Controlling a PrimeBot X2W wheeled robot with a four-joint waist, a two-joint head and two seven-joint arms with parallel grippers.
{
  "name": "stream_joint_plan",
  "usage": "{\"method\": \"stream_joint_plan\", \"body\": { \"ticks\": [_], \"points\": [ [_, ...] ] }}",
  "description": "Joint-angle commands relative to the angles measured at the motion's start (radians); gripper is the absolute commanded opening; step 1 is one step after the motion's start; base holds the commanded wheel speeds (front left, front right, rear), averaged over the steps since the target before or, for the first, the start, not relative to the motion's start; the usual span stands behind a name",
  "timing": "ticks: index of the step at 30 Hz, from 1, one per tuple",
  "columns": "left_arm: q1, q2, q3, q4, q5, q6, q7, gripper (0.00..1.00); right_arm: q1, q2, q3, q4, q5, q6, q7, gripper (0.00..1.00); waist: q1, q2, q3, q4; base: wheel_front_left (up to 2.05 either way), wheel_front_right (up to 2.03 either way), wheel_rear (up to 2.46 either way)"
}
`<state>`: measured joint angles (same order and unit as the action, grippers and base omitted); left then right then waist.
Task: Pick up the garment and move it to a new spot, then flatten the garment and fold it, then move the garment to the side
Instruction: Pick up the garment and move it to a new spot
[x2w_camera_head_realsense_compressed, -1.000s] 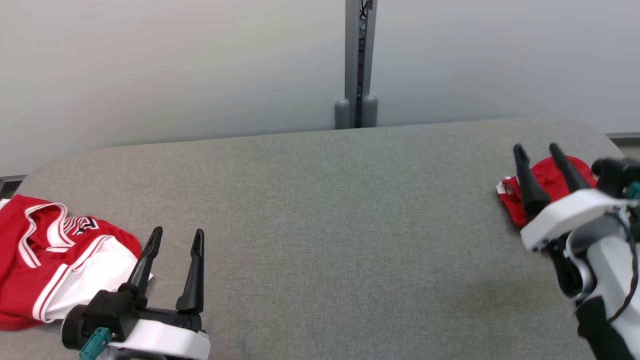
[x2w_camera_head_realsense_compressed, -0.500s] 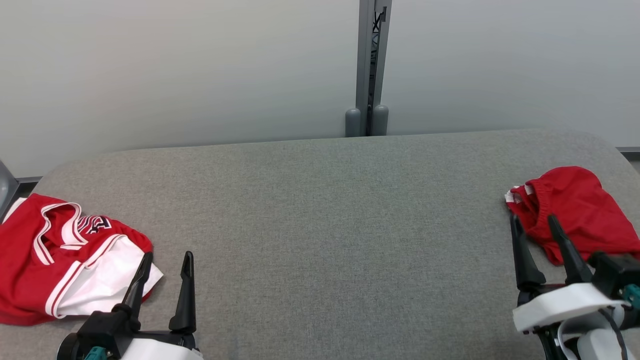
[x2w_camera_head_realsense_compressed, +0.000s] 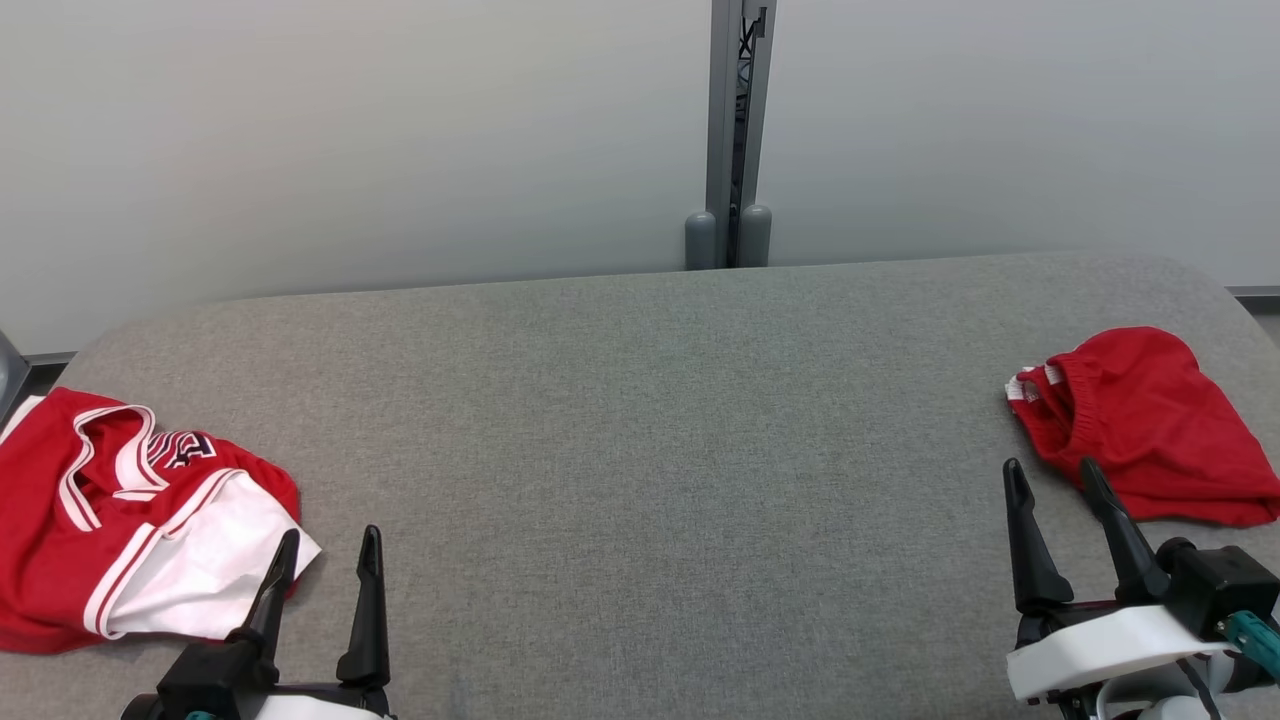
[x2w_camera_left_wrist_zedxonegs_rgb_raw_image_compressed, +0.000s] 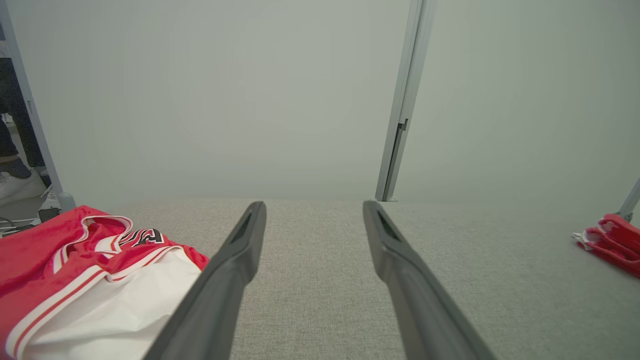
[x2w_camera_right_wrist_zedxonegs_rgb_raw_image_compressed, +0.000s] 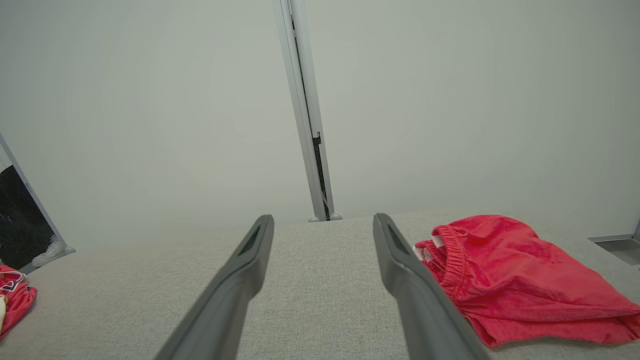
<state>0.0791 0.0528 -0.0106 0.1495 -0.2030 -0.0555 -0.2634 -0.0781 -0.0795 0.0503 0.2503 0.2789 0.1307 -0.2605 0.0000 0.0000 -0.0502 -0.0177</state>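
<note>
— What is laid out here?
— A grey padded table (x2w_camera_head_realsense_compressed: 640, 450) is seen. At its left end a red-and-white jersey (x2w_camera_head_realsense_compressed: 100, 520) is heaped, crumpled. At its right end a pair of red shorts (x2w_camera_head_realsense_compressed: 1150, 430) is laid, loosely doubled over, well apart from the jersey.
— And the pincers?
— The left gripper (x2w_camera_head_realsense_compressed: 331, 533) is held spread wide just beside the jersey's white hem, with nothing caught in it. The right gripper (x2w_camera_head_realsense_compressed: 1050, 466) is likewise parted fully and empty, its tips just short of the shorts' waistband.
— Which garment is meant?
— That cannot be settled from the task alone. If the jersey, it is found to the left of the left gripper's fingers, its longer run seemingly along the table's length, so the left arm is better placed. If the shorts, they are found ahead and to the right of the right gripper, stretched from the waistband toward the table's right edge.
</note>
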Motion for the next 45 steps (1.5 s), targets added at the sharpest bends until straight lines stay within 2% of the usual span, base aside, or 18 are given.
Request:
{"method": "stream_joint_plan", "body": {
  "ticks": [1, 16, 29, 39, 45],
  "points": [
    [0.002, 0.002, 0.003, 0.003, 0.003, 0.004, -0.002, 1.00, 0.008, -0.003, -0.001, -0.004, -0.010, 0.000, -0.006, 1.00, 0.0000, 0.0000, 0.000, 0.002, 0.00, 0.00, 0.00],
    [-0.017, 0.000, -0.007, 0.025, 0.000, 0.004, -0.002, 1.00, -0.013, 0.001, 0.036, 0.021, -0.016, 0.000, -0.003, 1.00, 0.0000, 0.0000, 0.004, 0.007, 0.00, 0.00, 0.00],
    [-0.049, 0.016, 0.009, 0.067, 0.008, 0.008, -0.002, 1.00, -0.018, 0.007, 0.086, 0.046, 0.009, 0.000, -0.003, 1.00, 0.0000, 0.0000, 0.008, 0.154, 0.00, 0.00, 0.00],
    [-0.052, 0.028, 0.018, 0.091, -0.008, 0.019, 0.003, 1.00, -0.041, 0.013, 0.150, 0.070, 0.038, 0.000, -0.005, 1.00, 0.0000, 0.0000, 0.012, 0.301, 0.00, 0.00, 0.00],
    [-0.052, 0.026, 0.013, 0.095, -0.020, 0.023, 0.004, 1.00, -0.051, 0.008, 0.171, 0.080, 0.044, 0.000, -0.005, 1.00, 0.0000, 0.0000, 0.013, 0.355, 0.00, 0.00, 0.00]
  ]
}}
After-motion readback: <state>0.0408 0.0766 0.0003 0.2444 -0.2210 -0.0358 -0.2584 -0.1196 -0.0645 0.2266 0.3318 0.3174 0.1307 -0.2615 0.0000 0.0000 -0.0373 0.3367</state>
